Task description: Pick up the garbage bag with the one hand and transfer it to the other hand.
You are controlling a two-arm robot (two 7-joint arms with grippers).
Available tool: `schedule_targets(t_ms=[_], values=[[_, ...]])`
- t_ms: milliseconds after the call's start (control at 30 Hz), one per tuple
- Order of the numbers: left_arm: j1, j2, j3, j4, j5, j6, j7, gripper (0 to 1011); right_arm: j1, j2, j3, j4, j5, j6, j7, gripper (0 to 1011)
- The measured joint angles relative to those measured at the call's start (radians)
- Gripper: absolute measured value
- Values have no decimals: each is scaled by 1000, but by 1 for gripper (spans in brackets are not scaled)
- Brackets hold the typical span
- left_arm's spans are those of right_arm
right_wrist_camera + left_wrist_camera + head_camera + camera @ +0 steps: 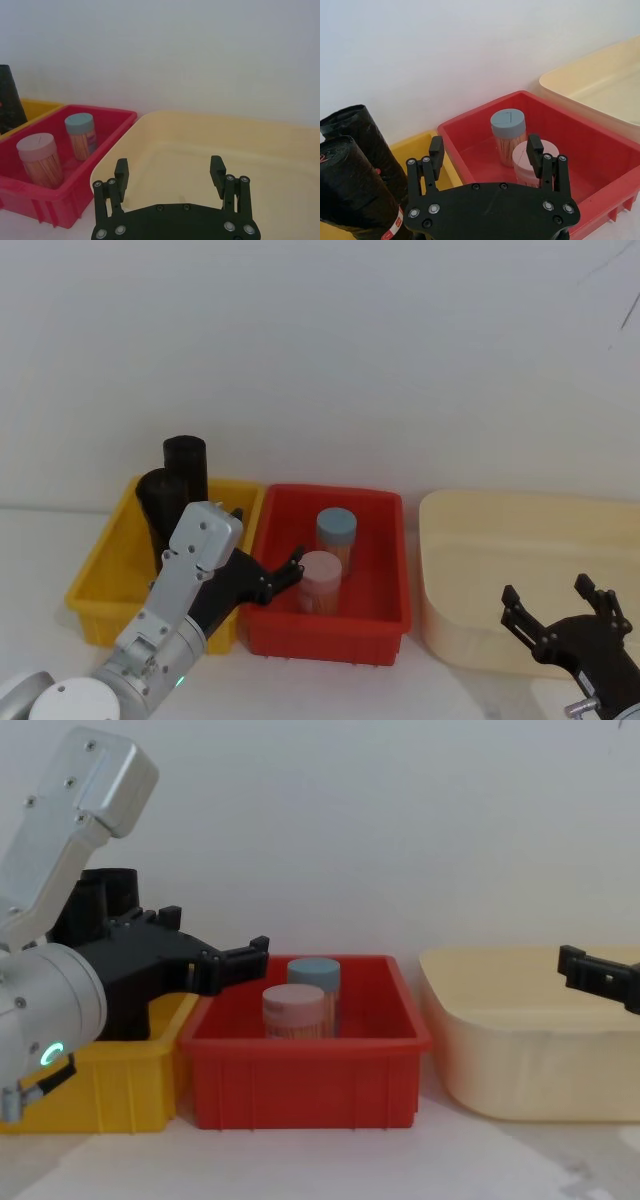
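Two black garbage bag rolls stand upright in the yellow bin (98, 575): a nearer one (160, 505) and a farther, taller one (186, 462). In the left wrist view they show as the nearer roll (347, 190) and the farther roll (362, 132), with a red-and-white label (396, 223) low down. My left gripper (267, 537), on the green-ringed arm, hovers open over the edge between the yellow and red bins, just right of the rolls and touching neither (486, 145) (213, 932). My right gripper (547, 590) hangs open and empty over the cream tub (169, 164).
The red bin (330, 638) holds two toothpick jars, one with a blue lid (336, 528) and one with a pink lid (320, 578). A cream tub (470, 540) stands at the right. A white wall runs close behind all three containers.
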Motion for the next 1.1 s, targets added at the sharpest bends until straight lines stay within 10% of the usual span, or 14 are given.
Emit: schedule_targets(t_ms=[1100], values=[[0, 0, 0, 0, 0, 0, 0, 1001, 0, 0, 0, 0, 0, 0, 0, 1004]])
